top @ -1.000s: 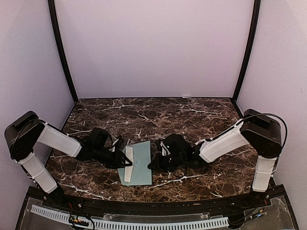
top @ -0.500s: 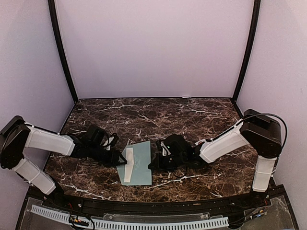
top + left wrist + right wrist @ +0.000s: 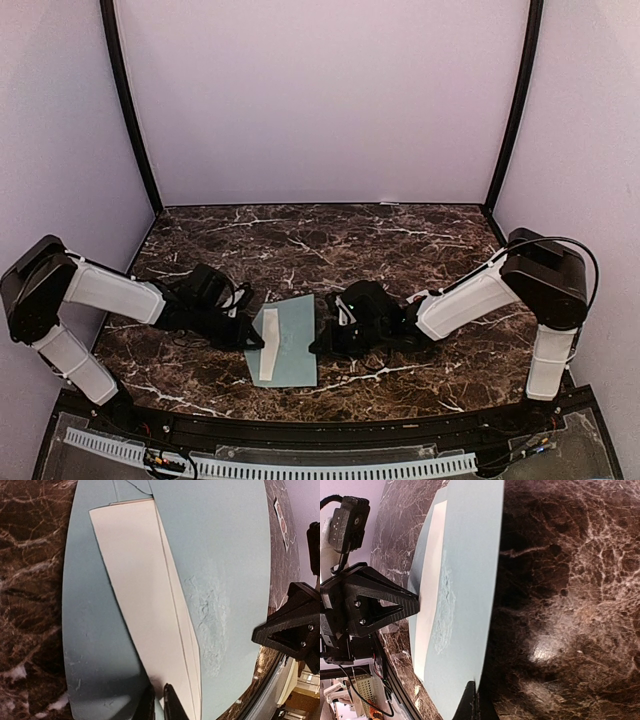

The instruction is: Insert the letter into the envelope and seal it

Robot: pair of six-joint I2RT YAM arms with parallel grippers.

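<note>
The pale teal envelope (image 3: 295, 345) lies flat on the marble table between my two grippers. A white folded letter (image 3: 267, 345) lies along its left part, its far end uncovered on top of the envelope in the left wrist view (image 3: 150, 595). My left gripper (image 3: 257, 337) is at the letter's left side, its fingertips (image 3: 159, 702) nearly closed and pinching the letter's near edge. My right gripper (image 3: 318, 342) is shut on the envelope's right edge (image 3: 475, 700), which is lifted slightly off the table. The envelope also fills part of the right wrist view (image 3: 465, 580).
A small white strip of round stickers (image 3: 281, 522) lies on the dark marble table (image 3: 400, 250) just beyond the envelope, near the right gripper. Lilac walls close in the back and both sides. A black rail runs along the near edge (image 3: 300, 435).
The left arm drew back a little to the left and came back in toward the letter. The envelope, letter and right arm have barely moved.
</note>
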